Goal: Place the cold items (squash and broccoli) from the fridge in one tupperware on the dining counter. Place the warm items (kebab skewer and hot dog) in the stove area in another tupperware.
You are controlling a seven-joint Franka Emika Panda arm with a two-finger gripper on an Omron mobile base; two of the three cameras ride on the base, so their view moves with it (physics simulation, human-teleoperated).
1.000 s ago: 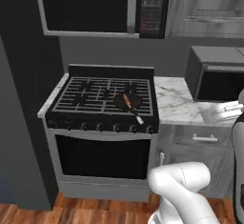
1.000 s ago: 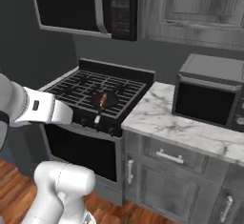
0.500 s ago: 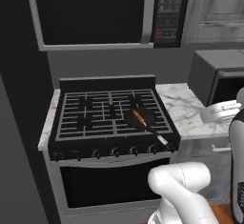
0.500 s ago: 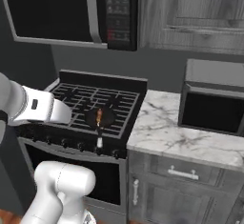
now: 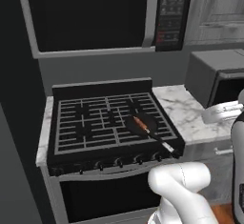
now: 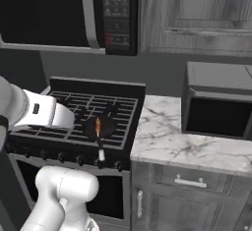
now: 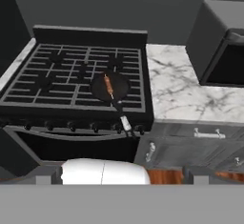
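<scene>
**Kebab skewer in pan, stove front right**

One slender orange-brown kebab skewer (image 5: pixel 140 123) (image 6: pixel 97 125) (image 7: pixel 109 85), lying flat across a small round dark frying pan (image 5: pixel 143 126) (image 6: pixel 100 128) (image 7: pixel 111 86). Pan sits on the black stove grate, front right burner, its pale-tipped handle reaching past the front edge.

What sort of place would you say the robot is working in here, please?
A home kitchen, rendered: a gas stove with a pan on it, a microwave mounted above, and a marble counter over cabinets.

A black gas stove (image 5: pixel 86 127) carries a dark pan (image 5: pixel 142 124) on its front right grate, beside a marble counter (image 6: pixel 182 139) bearing a dark countertop microwave (image 6: pixel 219 100).
</scene>
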